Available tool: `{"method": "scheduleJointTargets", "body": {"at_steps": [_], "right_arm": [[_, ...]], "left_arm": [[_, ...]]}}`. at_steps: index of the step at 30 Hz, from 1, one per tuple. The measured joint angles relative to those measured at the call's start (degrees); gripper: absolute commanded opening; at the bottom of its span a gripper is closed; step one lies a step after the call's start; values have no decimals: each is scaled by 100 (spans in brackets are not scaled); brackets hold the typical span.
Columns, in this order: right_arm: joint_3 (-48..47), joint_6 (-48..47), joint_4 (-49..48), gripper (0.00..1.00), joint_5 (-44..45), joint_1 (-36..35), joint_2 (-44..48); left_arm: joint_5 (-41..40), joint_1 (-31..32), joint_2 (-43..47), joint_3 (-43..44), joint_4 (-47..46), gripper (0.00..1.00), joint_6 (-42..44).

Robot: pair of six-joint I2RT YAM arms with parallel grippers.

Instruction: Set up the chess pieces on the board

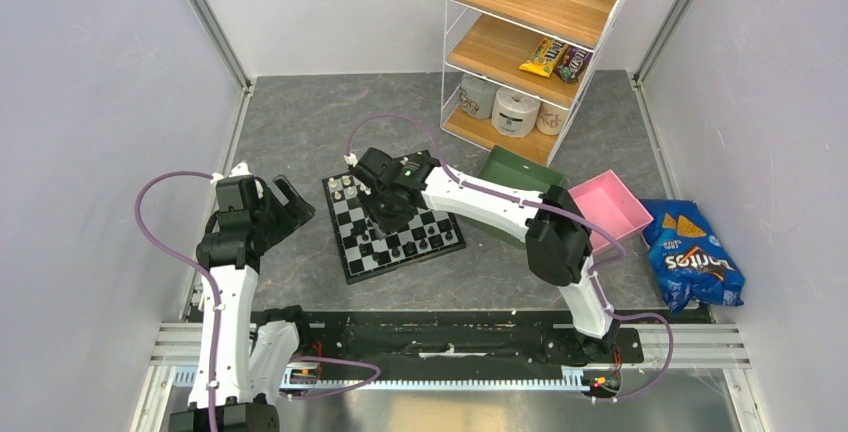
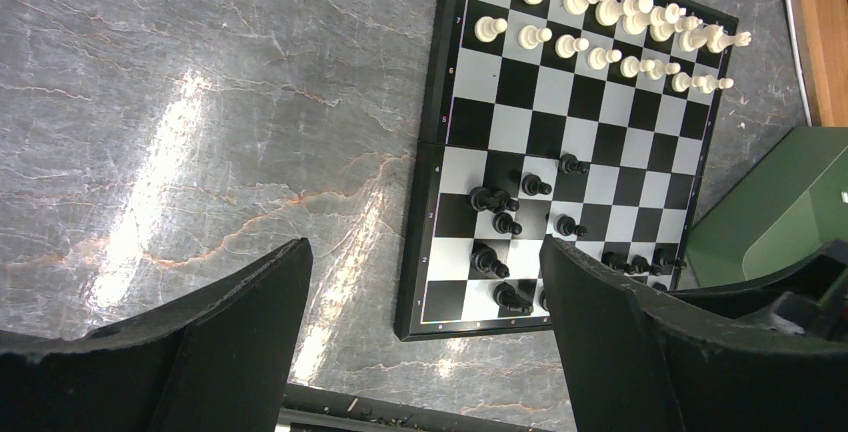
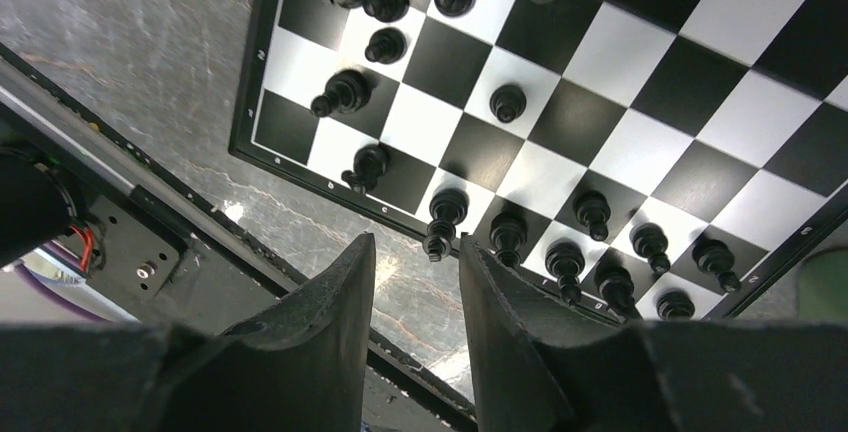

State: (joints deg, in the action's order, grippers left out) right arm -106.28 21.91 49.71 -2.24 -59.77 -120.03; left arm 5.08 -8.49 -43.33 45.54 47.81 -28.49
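The right tool (image 3: 415, 252), fingers narrowly parted and empty, points down at the near edge of the black-and-white chequered board (image 3: 680, 82), arm stretched leftward. 16 black figurines (image 3: 508, 102) scatter there; 16 cream-white figurines (image 2: 533, 35) fill 2 far rows. The left tool (image 2: 425, 247) gapes wide over the grey marbled worktop (image 2: 200, 102) alongside.

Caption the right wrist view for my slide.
Right gripper, jaws narrowly apart, over black chess pieces along the board edge.
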Motion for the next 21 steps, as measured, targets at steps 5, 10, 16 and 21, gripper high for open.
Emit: {"method": "scheduleJointTargets", "body": {"at_steps": [5,10,16,21], "right_arm": [[-433,-42,42,44,103,48,-186],[-662,-59,74,42,181,142,-557],[-769,-94,184,40,208,256,-933],[-894,-103,216,39,208,313,-1110]], "left_arm": [[0,0,0,0,0,91,2],[0,0,0,0,0,91,0],[0,0,0,0,0,91,0],[0,0,0,0,0,91,0]]}}
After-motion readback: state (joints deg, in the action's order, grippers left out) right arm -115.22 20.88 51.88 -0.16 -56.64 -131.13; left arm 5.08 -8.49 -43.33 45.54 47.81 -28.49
